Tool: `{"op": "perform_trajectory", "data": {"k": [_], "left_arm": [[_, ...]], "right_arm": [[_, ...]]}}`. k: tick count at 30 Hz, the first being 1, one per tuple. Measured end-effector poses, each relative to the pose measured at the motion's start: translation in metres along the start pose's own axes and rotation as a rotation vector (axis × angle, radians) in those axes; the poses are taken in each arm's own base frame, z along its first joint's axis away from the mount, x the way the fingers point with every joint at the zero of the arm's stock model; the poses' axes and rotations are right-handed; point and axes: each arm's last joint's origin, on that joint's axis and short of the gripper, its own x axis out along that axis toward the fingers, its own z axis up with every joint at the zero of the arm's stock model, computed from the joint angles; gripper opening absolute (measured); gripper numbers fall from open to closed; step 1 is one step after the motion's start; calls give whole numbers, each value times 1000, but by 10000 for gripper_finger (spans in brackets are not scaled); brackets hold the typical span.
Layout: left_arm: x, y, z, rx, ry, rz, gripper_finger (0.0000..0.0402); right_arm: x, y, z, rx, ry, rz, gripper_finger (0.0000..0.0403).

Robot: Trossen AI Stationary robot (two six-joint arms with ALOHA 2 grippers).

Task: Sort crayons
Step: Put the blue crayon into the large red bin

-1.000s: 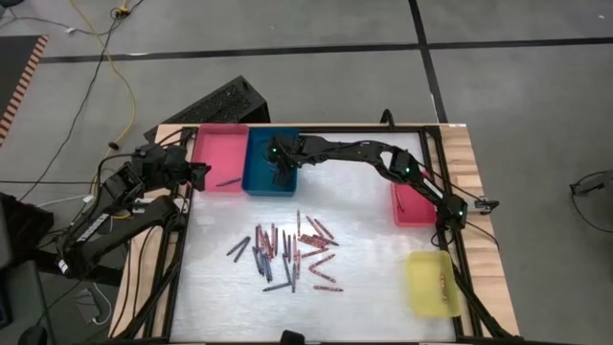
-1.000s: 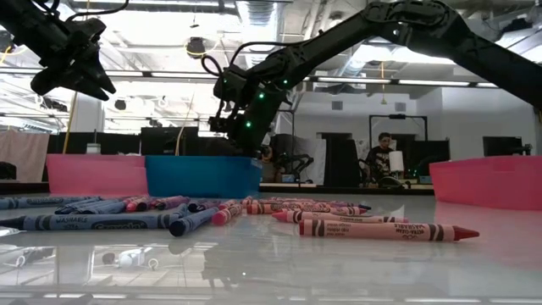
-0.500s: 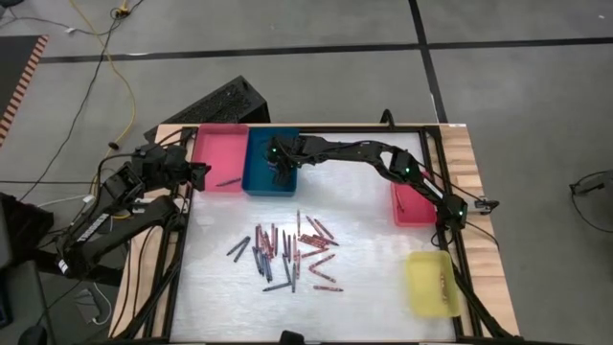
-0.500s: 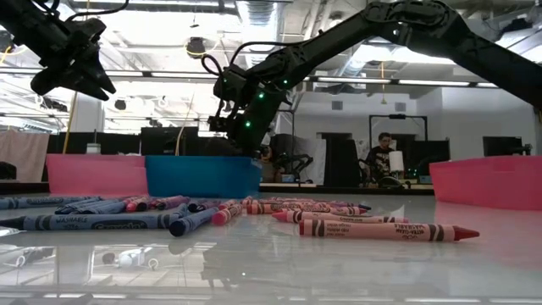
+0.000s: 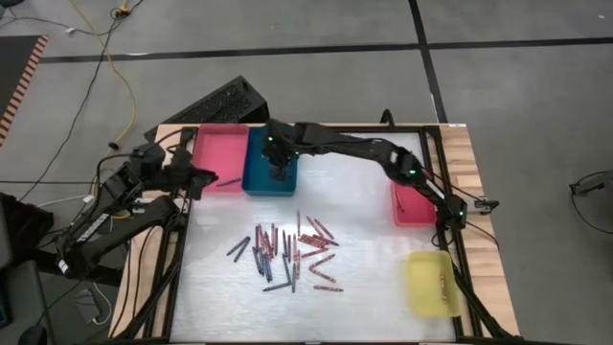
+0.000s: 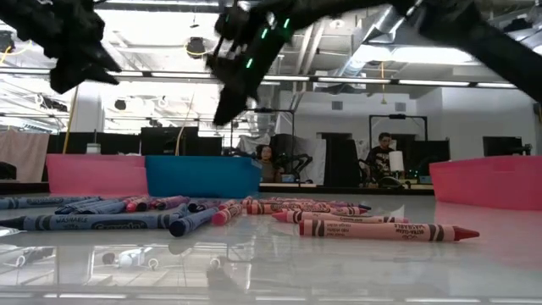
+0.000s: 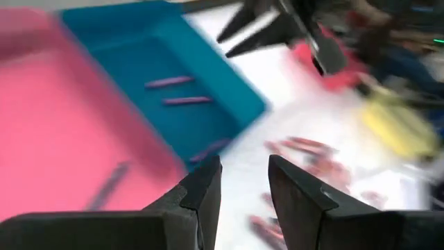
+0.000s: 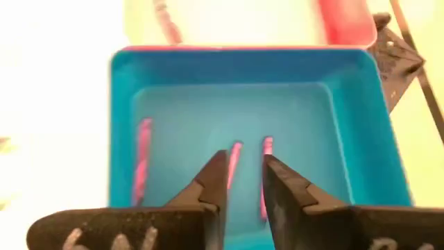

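High view: the right gripper hangs over the blue tray at upper centre of the frame, its fingers slightly apart and empty. The right wrist view shows three sticks lying on the tray floor below it. The left gripper sits at the upper left, beside the pink tray, fingers slightly apart, holding nothing. The loose crayons lie in a scatter at mid-frame, well apart from both grippers. To do the step well, the right arm would likely lift clear of the tray wall, then pick one stick from the pile's edge. The surface is a glossy white table with a red tray and a yellow tray at right. Beyond it lies grey floor; the low view shows a person seated far back.
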Motion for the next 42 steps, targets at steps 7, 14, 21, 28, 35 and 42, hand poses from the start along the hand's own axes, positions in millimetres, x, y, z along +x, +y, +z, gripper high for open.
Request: {"op": "perform_trajectory", "data": {"k": [7,14,21,28,35,42], "left_arm": [[1,-9,2,46,14,-159,110],[5,-15,-1,60,87,-232,110],[12,-23,-8,113,189,-254,110],[34,-38,-24,129,400,-210,110],[58,-68,-58,223,632,-150,110],[65,-95,-100,299,638,7,110]], "right_arm": [[-113,13,19,-48,-131,9,87],[-190,44,11,-70,-129,82,87],[-204,97,-13,-61,87,194,87],[-183,156,-39,-132,223,87,87],[-174,182,-55,-115,267,17,87],[-170,190,-57,-118,246,28,87]]}}
